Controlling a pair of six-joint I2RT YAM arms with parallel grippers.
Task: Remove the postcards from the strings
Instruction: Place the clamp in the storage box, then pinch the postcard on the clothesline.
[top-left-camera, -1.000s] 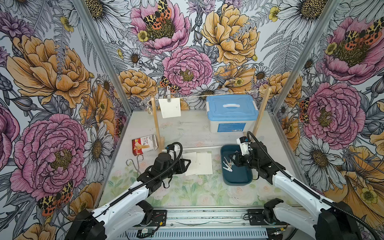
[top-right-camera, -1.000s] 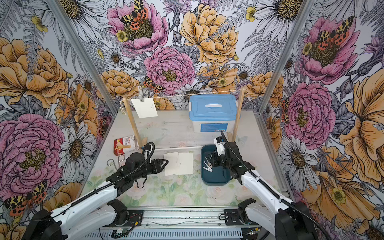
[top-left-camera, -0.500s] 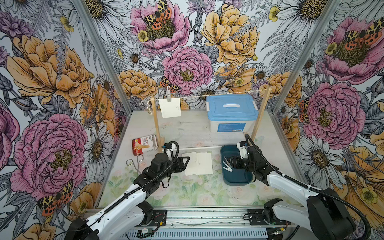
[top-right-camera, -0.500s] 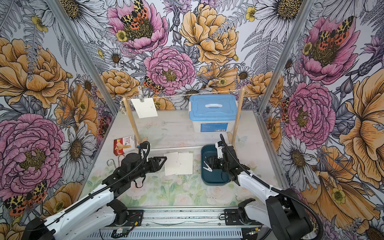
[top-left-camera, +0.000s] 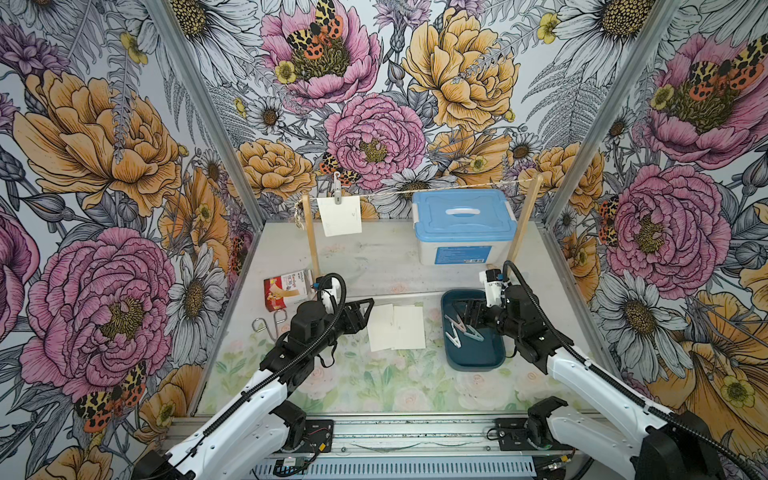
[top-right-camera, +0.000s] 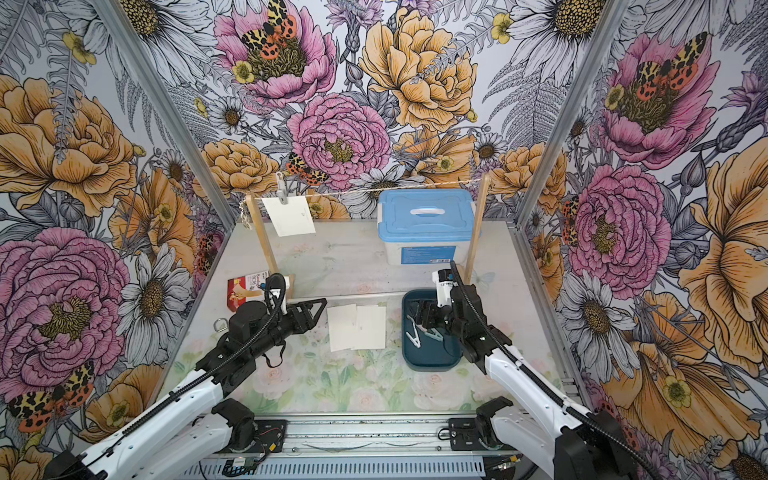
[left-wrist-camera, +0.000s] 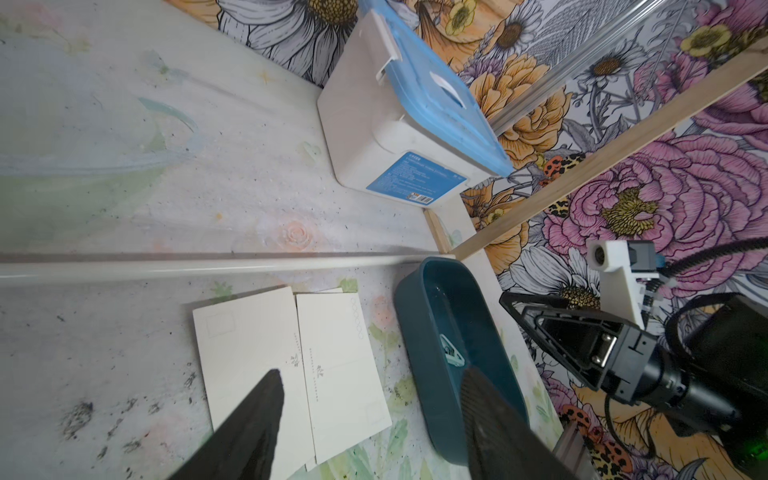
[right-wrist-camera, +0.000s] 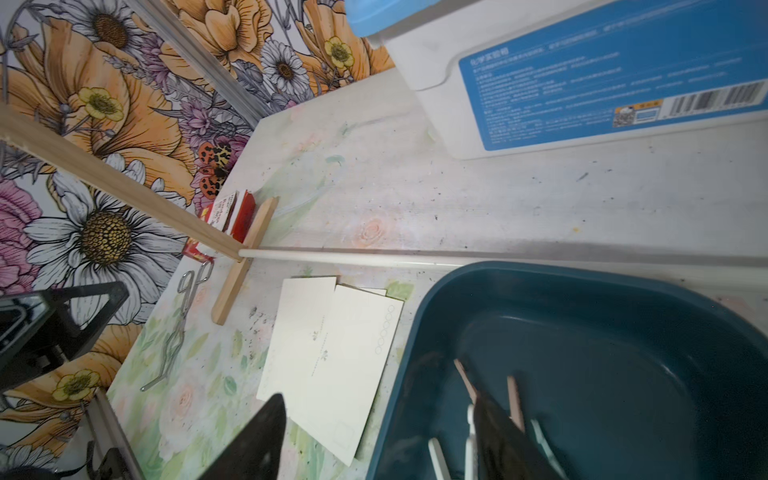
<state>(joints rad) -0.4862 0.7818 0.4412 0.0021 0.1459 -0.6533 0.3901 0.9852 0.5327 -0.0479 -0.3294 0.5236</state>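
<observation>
left pincer (left-wrist-camera: 372, 374): released by postcards (top-left-camera: 397, 326) on desk (top-left-camera: 374, 266) | right pincer (right-wrist-camera: 378, 401): released over tray (top-left-camera: 473, 365) | one postcard (top-left-camera: 340, 216) pegged to string (top-left-camera: 436, 190)

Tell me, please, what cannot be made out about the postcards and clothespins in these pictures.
- Stack of postcards on the table: the upper two hide how many lie beneath, all views.
- Hanging postcard: its print is too small, both top views.
- Clothespins in the tray: right claw covers some, right wrist view.

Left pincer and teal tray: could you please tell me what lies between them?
Overlapping white postcards lie flat there, as both top views show.
</observation>
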